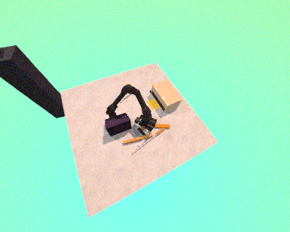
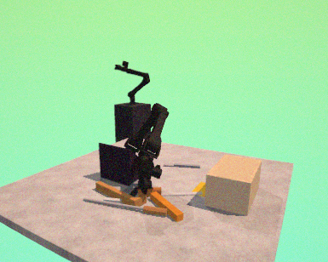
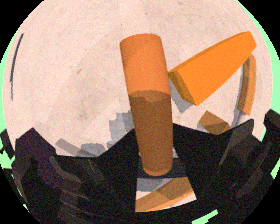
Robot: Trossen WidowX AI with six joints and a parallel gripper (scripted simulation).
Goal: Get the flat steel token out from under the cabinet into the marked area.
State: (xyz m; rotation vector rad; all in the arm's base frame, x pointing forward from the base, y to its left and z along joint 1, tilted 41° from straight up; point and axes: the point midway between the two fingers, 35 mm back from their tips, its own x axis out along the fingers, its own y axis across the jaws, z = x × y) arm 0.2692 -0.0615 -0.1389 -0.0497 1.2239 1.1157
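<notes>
"A: In the exterior view, going near to far, what is lying first?"

"B: A thin rod with an orange handle point(image 1: 160, 131) point(image 2: 155, 210) is lying nearest on the tabletop point(image 1: 103, 181) point(image 2: 44, 217), and two orange bars point(image 1: 135, 140) point(image 2: 167, 206) are lying just behind it, at differing angles."

"A: What are the gripper's fingers point(image 1: 144, 129) point(image 2: 143, 192) doing?"

"B: They are closing upon an orange cylindrical handle point(image 3: 146, 75), which is standing out between them in the wrist view; they are hovering low among the bars."

"A: And farther off?"

"B: A dark block point(image 1: 118, 126) point(image 2: 114, 163) is supporting the arm point(image 1: 129, 89) point(image 2: 159, 116). The tan cabinet point(image 1: 167, 92) point(image 2: 232, 185) is standing well apart from the block, the yellow marked area point(image 1: 154, 104) point(image 2: 199, 188) lying before it. Behind, a thin dark rod point(image 2: 182, 166) is resting, and a tall dark pedestal point(image 1: 32, 79) point(image 2: 124, 121) is rising farthest."

"A: Where is the steel token lying?"

"B: No view is showing it distinctly, so its position is remaining uncertain"
</notes>
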